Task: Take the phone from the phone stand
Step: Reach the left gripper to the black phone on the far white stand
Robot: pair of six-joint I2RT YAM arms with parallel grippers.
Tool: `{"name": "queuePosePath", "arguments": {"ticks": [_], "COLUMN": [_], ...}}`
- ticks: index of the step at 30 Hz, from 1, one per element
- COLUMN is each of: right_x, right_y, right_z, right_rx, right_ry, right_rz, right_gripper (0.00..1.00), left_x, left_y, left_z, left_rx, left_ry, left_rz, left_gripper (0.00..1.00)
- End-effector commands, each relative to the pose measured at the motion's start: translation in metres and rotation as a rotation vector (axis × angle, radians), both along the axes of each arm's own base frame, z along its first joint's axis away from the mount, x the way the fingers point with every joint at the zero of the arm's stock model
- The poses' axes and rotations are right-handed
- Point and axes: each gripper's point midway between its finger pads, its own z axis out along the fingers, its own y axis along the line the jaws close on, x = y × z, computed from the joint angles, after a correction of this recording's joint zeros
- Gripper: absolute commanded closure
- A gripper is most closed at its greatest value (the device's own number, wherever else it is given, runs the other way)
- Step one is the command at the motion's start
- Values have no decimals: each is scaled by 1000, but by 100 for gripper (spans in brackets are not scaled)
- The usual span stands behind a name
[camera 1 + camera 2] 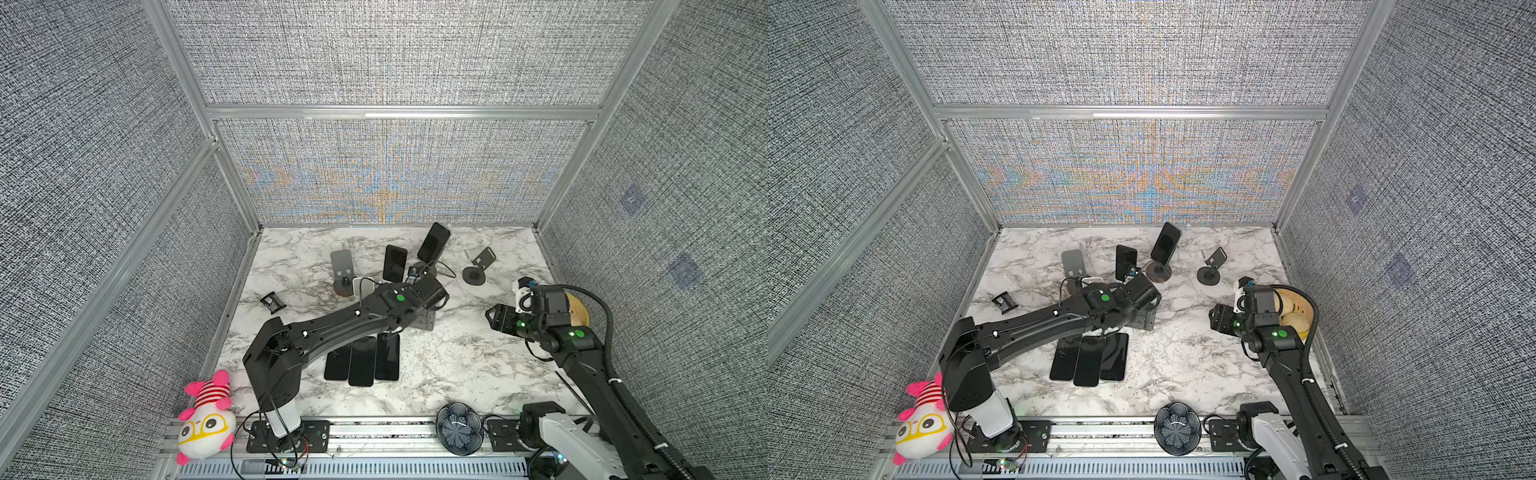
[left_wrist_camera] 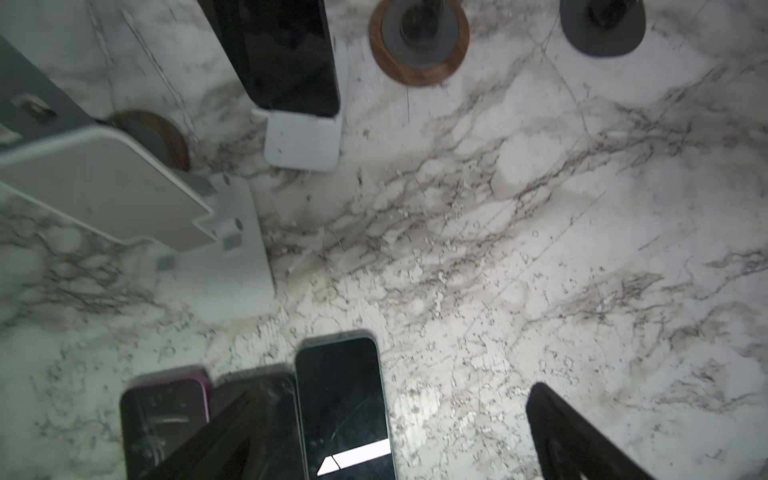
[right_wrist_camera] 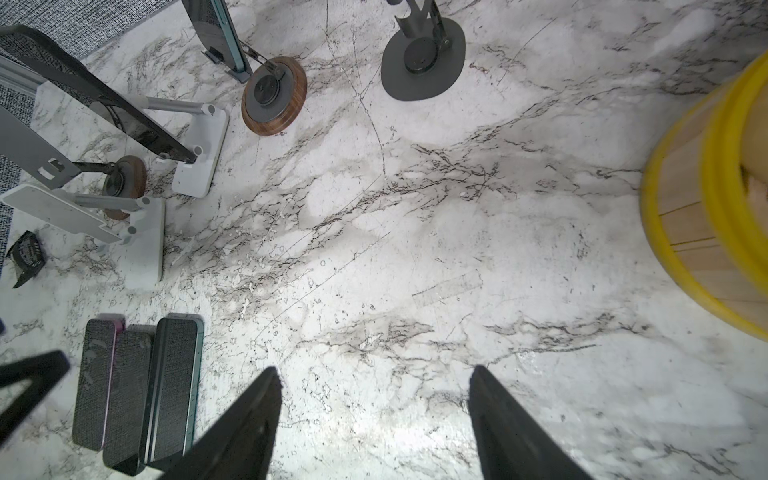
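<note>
Phones fill the scene: three flat phones [image 1: 362, 365] lie side by side on the marble table [image 1: 457, 374] near the front edge. The left gripper [image 2: 392, 395] hangs well above the table, behind and to the right of them, jaws spread wide with nothing between. The right gripper [image 3: 374, 370], off to the side over bare marble, is likewise parted and empty. Further back is an empty white stand [image 2: 124, 187], and beyond it a dark phone [image 1: 395, 262] leans upright in a second white stand [image 2: 301, 141]. Farthest, another phone [image 1: 433, 242] sits on a wood-ringed stand [image 3: 286, 112]. The step in hand looks like turning to the next standing phone. The left arm would need to rise, reach back, close on its side edges and lift it clear of the lip. No brand or writing is legible.
</note>
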Motion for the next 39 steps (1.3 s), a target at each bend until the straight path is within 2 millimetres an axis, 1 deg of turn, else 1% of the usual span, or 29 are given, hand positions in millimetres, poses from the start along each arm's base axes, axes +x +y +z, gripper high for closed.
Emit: {"name": "queuePosePath", "arguments": {"ticks": [1, 6, 9, 13, 19, 22, 26, 32, 33, 39], "right_x": [1, 0, -2, -3, -1, 1, 2, 3, 3, 3], "right_y": [4, 4, 3, 2, 3, 2, 2, 3, 2, 2], "right_z": [0, -2, -2, -3, -1, 1, 0, -1, -2, -3], "right_rx": [17, 16, 12, 5, 10, 7, 2, 4, 3, 4], "right_ry": [-5, 4, 10, 13, 16, 13, 18, 25, 26, 28], "right_rz": [15, 19, 16, 13, 12, 11, 10, 13, 11, 9], "right_gripper": [28, 28, 28, 28, 28, 28, 28, 28, 28, 28], "left_x": [33, 82, 104, 133, 163, 172, 179, 187, 189, 193], "left_y": [1, 4, 6, 9, 9, 7, 6, 7, 7, 11], "left_z": [22, 34, 37, 32, 17, 6, -9, -14, -28, -36], "left_rx": [43, 6, -3, -26, -41, -59, -48, -79, -66, -71], "left_ry": [-142, -239, -282, -289, -288, -276, -270, -292, -278, -286], "left_rz": [-103, -143, -150, -141, -126, -131, -127, -108, -101, -70], "left_gripper": [2, 2, 2, 2, 2, 2, 2, 2, 2, 2]}}
